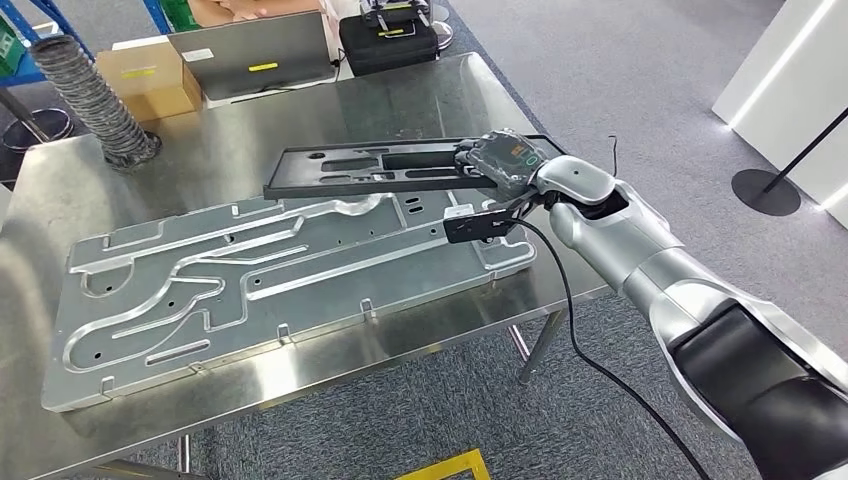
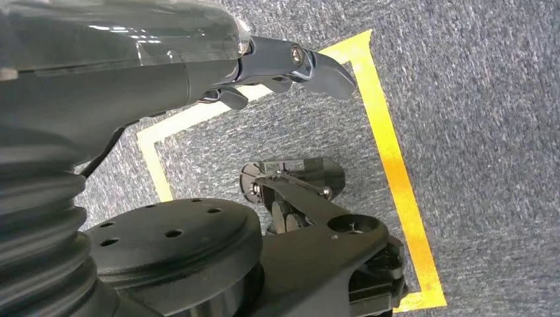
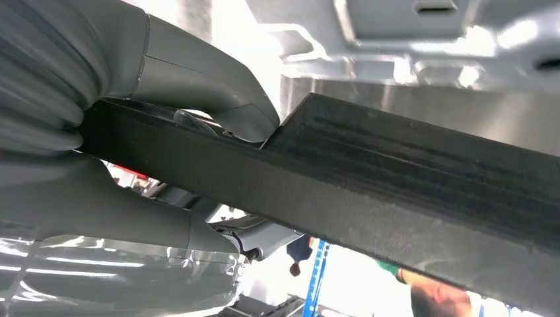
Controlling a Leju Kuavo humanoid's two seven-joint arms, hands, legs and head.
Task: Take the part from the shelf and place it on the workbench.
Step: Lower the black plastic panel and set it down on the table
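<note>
A long flat black part (image 1: 370, 170) with cut-out slots hangs level just above the steel workbench (image 1: 420, 95), over the far edge of a big aluminium plate. My right hand (image 1: 500, 160) grips its right end, thumb and fingers clamped around the edge. Up close in the right wrist view, the black part (image 3: 409, 191) runs across as a dark bar with my right hand (image 3: 198, 86) wrapped on it. My left hand (image 2: 290, 63) hangs beside my body over the carpet, fingers loosely apart, holding nothing.
A large machined aluminium plate (image 1: 250, 280) covers most of the bench's front. A ribbed hose (image 1: 100, 95), a cardboard box (image 1: 155, 75), a grey laptop-like case (image 1: 250, 55) and a black case (image 1: 390, 40) stand beyond the far edge. Yellow floor tape (image 2: 389, 158) marks the carpet.
</note>
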